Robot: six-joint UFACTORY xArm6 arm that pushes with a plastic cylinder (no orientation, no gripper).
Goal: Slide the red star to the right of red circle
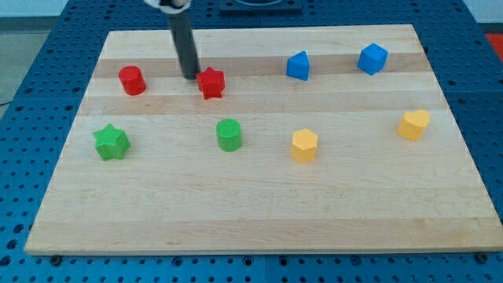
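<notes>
The red star lies on the wooden board in the upper middle-left. The red circle, a short cylinder, stands to its left, a clear gap between them. My tip is down on the board between the two, just off the star's upper left side, close to it or touching. The rod rises from there to the view's top.
A green star lies at the left, a green cylinder below the red star. Two yellow blocks sit at the right, two blue blocks at the upper right. The board has blue pegboard around it.
</notes>
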